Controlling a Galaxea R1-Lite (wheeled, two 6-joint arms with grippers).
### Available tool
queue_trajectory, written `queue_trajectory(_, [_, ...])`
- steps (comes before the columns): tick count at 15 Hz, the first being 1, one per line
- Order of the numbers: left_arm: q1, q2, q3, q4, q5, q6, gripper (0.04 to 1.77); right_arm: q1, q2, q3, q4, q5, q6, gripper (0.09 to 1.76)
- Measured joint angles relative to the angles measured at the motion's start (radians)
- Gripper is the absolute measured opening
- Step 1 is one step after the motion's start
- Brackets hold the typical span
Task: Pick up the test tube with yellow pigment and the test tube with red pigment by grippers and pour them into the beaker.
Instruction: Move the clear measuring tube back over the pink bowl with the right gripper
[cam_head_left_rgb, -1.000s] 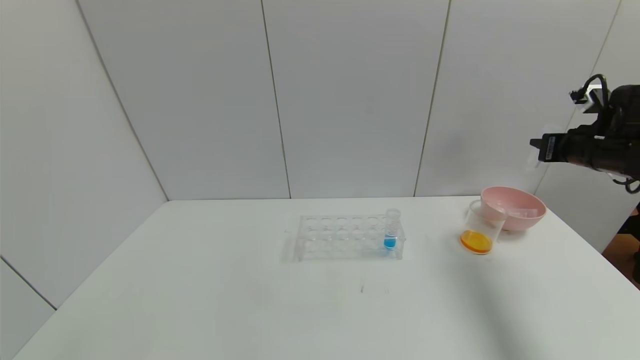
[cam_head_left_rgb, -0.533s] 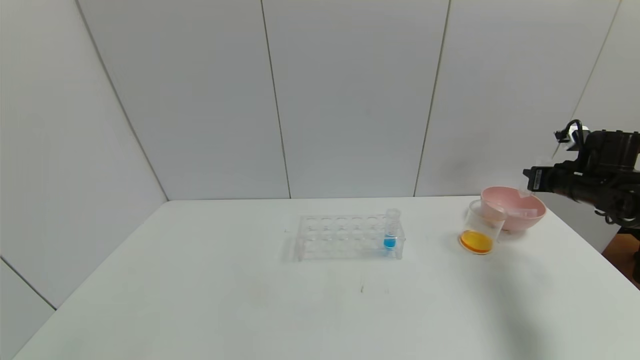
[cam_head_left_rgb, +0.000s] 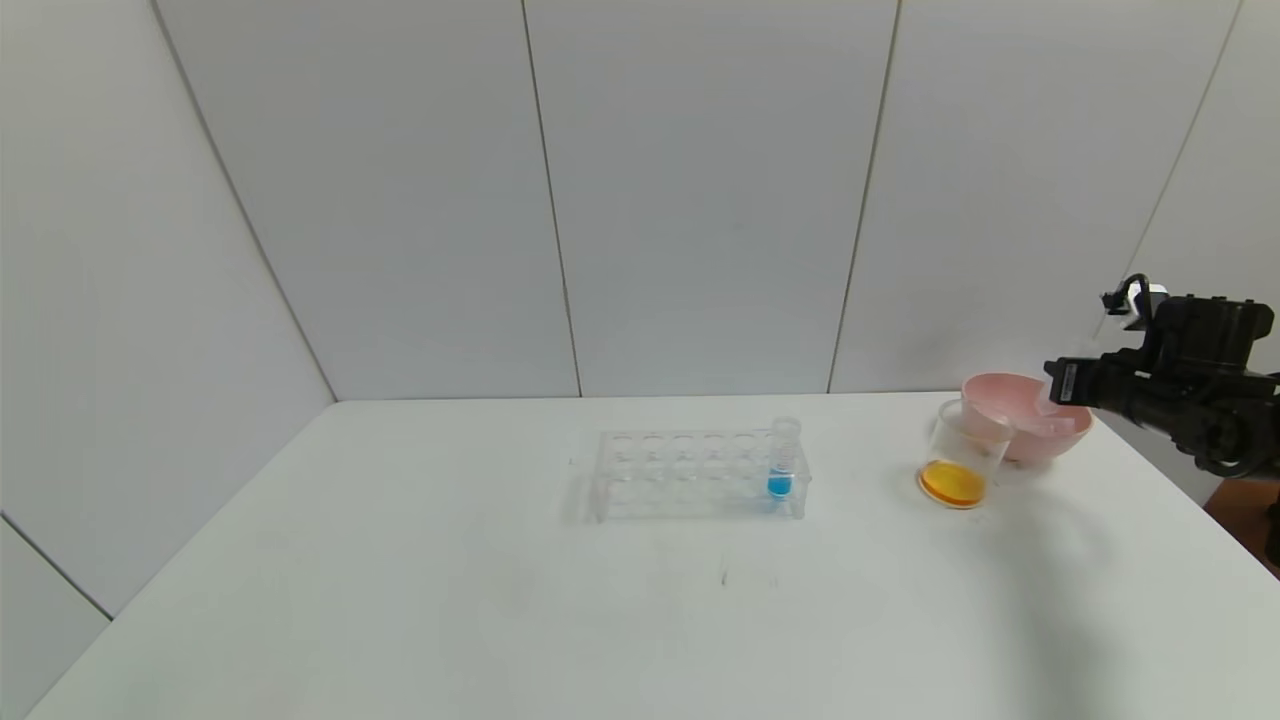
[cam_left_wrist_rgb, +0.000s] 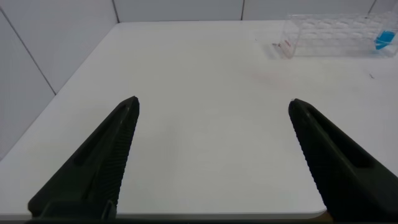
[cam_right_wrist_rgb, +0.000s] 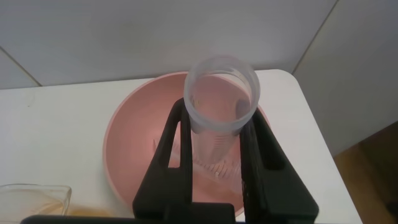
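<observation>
My right gripper (cam_right_wrist_rgb: 219, 118) is shut on a clear, empty test tube (cam_right_wrist_rgb: 221, 93), holding it over the pink bowl (cam_right_wrist_rgb: 134, 155). Which pigment that tube held does not show. In the head view the right gripper (cam_head_left_rgb: 1060, 385) hangs at the bowl's far right rim. The beaker (cam_head_left_rgb: 962, 455) stands just left of the bowl with orange-yellow liquid at its bottom. A second clear tube (cam_right_wrist_rgb: 214, 167) with a ribbed rim lies inside the bowl. My left gripper (cam_left_wrist_rgb: 214, 106) is open over the table's near left part, holding nothing.
A clear tube rack (cam_head_left_rgb: 690, 475) stands mid-table with one tube of blue liquid (cam_head_left_rgb: 781, 465) at its right end. The pink bowl (cam_head_left_rgb: 1040, 445) sits close to the table's back right corner, and the table edge (cam_head_left_rgb: 1200, 500) runs just right of it.
My right gripper has come down with the empty tube from high above the bowl to just over its rim. Beaker, rack and bowl have not moved.
</observation>
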Motion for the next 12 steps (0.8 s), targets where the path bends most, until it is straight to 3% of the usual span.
queue_trajectory(12, [0.000, 0.000, 0.000, 0.000, 0.000, 0.000, 1.72, 0.001, 0.014, -0.001, 0.014, 0.006, 0.001, 0.50])
